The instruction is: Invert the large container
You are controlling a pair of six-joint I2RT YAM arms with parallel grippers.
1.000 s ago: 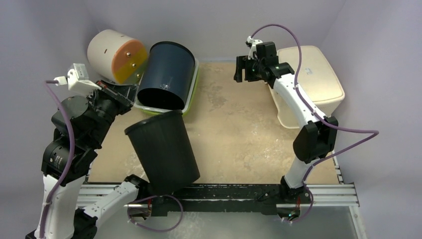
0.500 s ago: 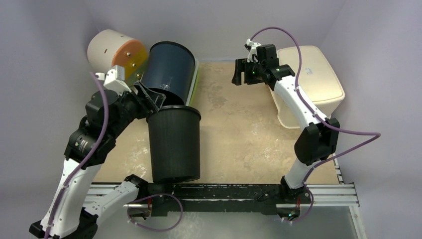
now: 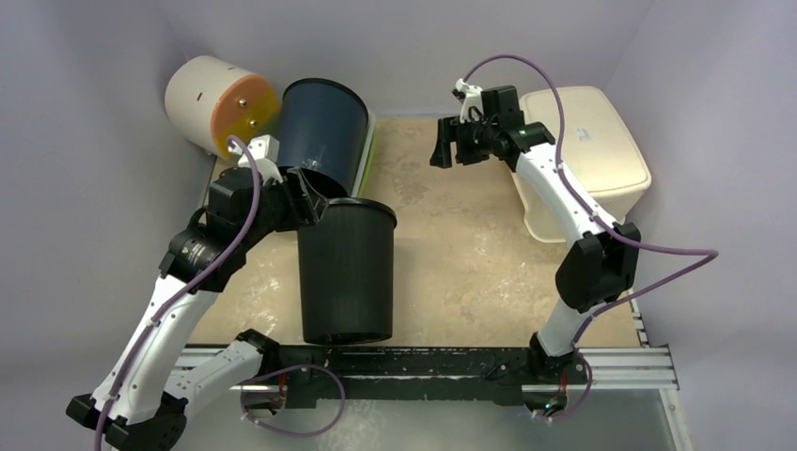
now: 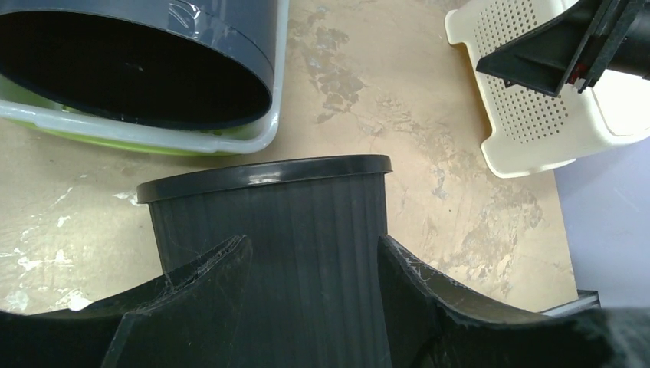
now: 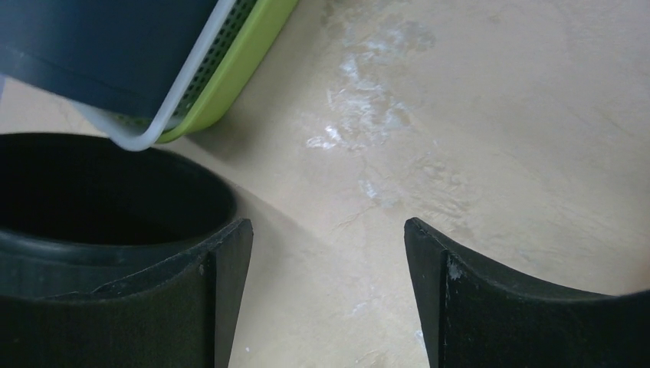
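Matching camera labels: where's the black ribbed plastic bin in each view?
Top external: black ribbed plastic bin, left of centre, near the front rail.
Left wrist: bottom centre, rim uppermost.
Right wrist: only its open mouth, lower left.
Shared landmark: the green tray beside the bin's rim.

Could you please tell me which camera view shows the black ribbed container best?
The top external view: it shows the black ribbed container at full length, rim to base. The left wrist view shows only its rim and nearby wall, cropped behind the left end effector. The right wrist view catches just part of its opening.
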